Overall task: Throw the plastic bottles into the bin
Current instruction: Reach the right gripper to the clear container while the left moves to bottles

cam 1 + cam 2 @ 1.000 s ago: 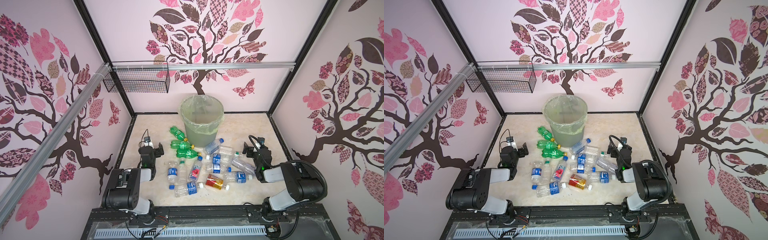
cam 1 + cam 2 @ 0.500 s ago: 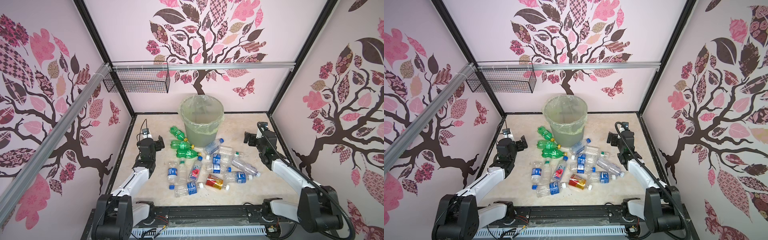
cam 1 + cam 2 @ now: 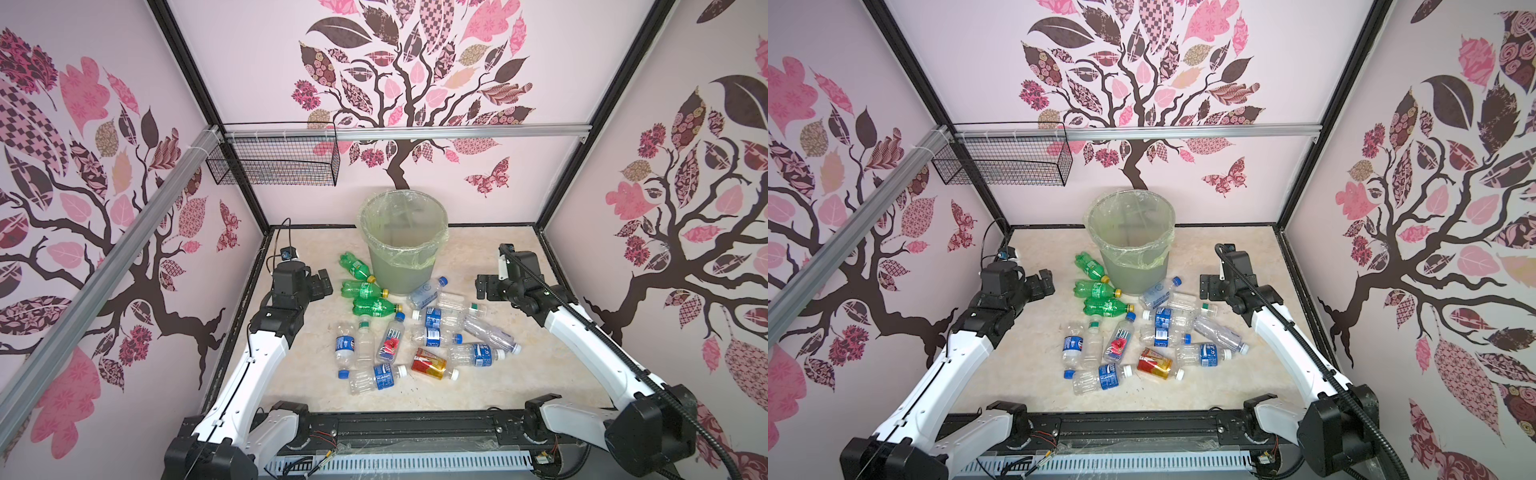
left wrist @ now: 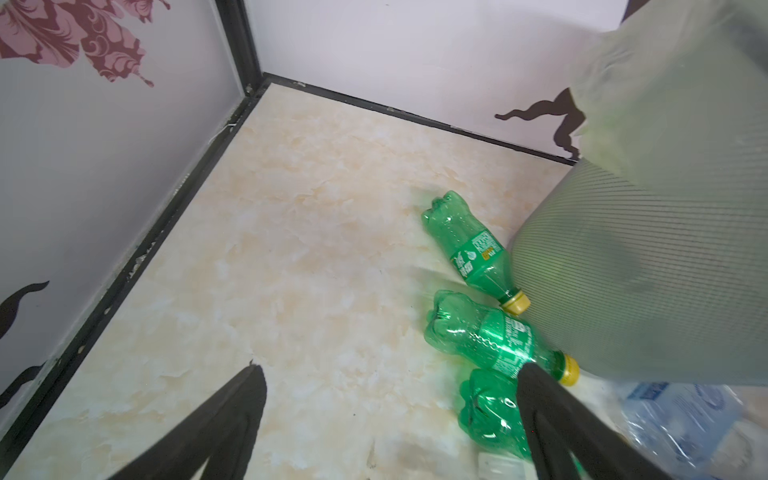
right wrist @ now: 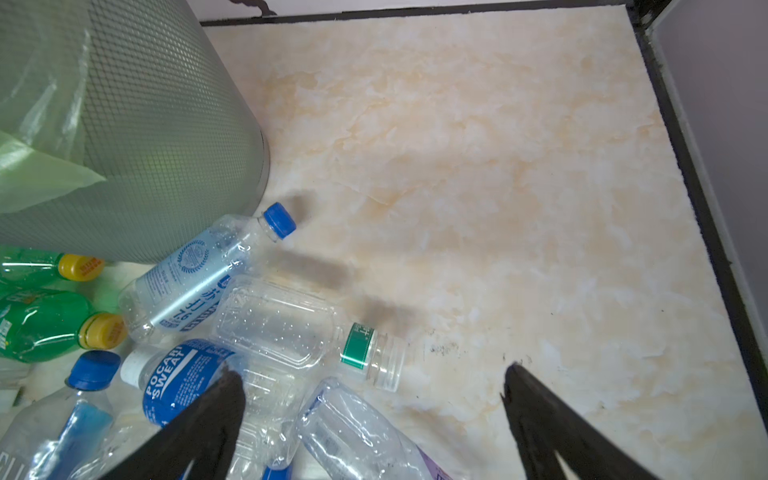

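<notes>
- Left arm: a second ago folded low over its base, now stretched forward along the left side of the floor.
- Left gripper: carried forward and slightly inward, now level with the green bottles and nearer the bin.
- Right arm: likewise unfolded from its base, its elbow now at the near right corner.
- Right gripper: went forward past the pile, then swung inward towards the clear bottle with the green neck band.
</notes>
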### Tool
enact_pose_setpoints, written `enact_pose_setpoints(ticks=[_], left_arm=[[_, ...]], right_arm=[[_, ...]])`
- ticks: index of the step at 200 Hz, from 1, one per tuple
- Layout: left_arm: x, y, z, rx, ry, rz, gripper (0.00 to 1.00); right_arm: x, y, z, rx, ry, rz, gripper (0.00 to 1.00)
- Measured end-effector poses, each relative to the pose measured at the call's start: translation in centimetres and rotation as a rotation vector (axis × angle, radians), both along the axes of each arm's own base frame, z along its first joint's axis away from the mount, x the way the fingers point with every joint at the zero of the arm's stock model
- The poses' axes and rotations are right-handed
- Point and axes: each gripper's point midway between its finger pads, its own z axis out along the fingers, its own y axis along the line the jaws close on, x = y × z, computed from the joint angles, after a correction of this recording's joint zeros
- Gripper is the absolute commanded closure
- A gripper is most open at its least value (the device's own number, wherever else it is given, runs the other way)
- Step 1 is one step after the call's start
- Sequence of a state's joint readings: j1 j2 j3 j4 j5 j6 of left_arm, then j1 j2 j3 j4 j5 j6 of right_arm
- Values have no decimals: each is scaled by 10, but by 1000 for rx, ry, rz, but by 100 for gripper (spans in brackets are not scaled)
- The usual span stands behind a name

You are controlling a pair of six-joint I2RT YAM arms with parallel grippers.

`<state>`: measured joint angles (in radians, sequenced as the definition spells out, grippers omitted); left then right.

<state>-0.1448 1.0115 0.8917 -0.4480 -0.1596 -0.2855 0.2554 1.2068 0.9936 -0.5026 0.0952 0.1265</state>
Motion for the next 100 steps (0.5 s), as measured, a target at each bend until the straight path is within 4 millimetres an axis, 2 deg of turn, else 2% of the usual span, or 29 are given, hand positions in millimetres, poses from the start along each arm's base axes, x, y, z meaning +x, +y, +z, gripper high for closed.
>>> enact_pose_setpoints(ticks=[16, 58, 100], left_arm=[[-11, -8, 4, -13, 16, -58, 2], [-43, -23, 4, -6, 60, -191, 2], [-55, -31, -2, -7, 74, -258, 2]], right_arm=[[0, 7, -8, -17, 41, 61, 2], [-3, 35, -43, -51, 144, 295, 5], [4, 63, -66, -27, 159, 475, 10]])
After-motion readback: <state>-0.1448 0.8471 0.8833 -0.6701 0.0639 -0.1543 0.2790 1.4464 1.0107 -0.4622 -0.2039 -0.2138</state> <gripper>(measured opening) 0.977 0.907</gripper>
